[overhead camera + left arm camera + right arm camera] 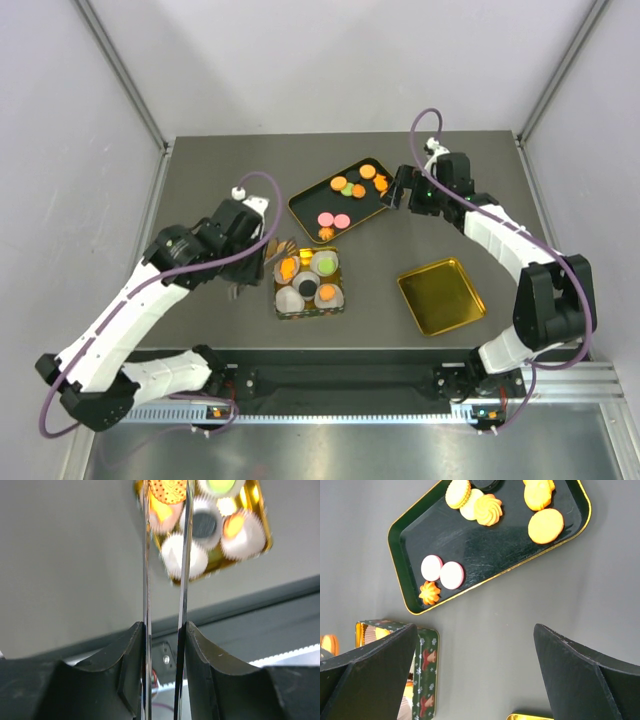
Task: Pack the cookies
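The cookies (339,184) lie on a dark gold-rimmed tray (312,203): orange, pink and green discs. In the right wrist view I see two pink cookies (441,571) and orange ones (546,526) on that tray (485,550). My left gripper (165,630) is shut on thin metal tongs (146,580), whose tips reach over a tin (338,306) of white paper cups (184,556). An orange patterned cookie (167,487) sits at the tong tips; I cannot tell if it is pinched. My right gripper (475,627) hangs open and empty by the tray's right end.
A gold lid (440,296) lies upturned at the front right. The tin's green patterned side (426,675) shows in the right wrist view. White walls close off the table on three sides, and a metal rail runs along the near edge.
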`<action>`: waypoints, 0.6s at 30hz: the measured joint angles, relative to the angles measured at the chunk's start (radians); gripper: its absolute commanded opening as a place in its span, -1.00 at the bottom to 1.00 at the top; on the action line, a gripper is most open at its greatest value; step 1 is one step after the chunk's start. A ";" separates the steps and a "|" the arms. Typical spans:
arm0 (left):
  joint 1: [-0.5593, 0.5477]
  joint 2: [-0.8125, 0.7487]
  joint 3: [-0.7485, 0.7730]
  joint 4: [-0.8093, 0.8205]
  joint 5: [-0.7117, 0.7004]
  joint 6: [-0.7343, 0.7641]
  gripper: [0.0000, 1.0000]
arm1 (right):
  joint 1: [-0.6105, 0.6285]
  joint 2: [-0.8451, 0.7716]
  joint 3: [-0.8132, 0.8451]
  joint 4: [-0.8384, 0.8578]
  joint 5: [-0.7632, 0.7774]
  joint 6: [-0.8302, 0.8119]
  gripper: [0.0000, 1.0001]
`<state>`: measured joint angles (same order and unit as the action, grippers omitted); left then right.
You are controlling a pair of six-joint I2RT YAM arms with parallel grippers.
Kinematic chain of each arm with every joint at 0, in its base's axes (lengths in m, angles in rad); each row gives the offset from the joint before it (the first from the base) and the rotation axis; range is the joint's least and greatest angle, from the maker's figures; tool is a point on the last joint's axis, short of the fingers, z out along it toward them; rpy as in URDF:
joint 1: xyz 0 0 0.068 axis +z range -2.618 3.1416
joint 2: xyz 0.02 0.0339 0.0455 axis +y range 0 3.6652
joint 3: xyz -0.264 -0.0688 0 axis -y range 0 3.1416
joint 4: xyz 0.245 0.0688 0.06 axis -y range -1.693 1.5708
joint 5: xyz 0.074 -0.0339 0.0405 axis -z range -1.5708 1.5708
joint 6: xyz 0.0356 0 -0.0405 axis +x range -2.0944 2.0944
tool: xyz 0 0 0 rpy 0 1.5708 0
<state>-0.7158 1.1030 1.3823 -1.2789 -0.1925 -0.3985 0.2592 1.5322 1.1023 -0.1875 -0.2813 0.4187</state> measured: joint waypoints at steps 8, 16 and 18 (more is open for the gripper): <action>-0.002 -0.094 -0.116 -0.069 0.063 -0.051 -0.31 | 0.002 0.011 0.000 -0.001 0.000 0.000 0.99; -0.009 -0.112 -0.146 -0.076 0.125 -0.064 -0.31 | 0.007 0.014 0.000 -0.001 0.001 0.000 0.99; -0.014 -0.112 -0.149 -0.076 0.132 -0.067 -0.31 | 0.008 0.015 0.000 -0.001 0.001 0.000 1.00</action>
<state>-0.7296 0.9909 1.2331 -1.3552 -0.0605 -0.4656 0.2668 1.5471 1.1023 -0.1883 -0.2806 0.4183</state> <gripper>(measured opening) 0.404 0.996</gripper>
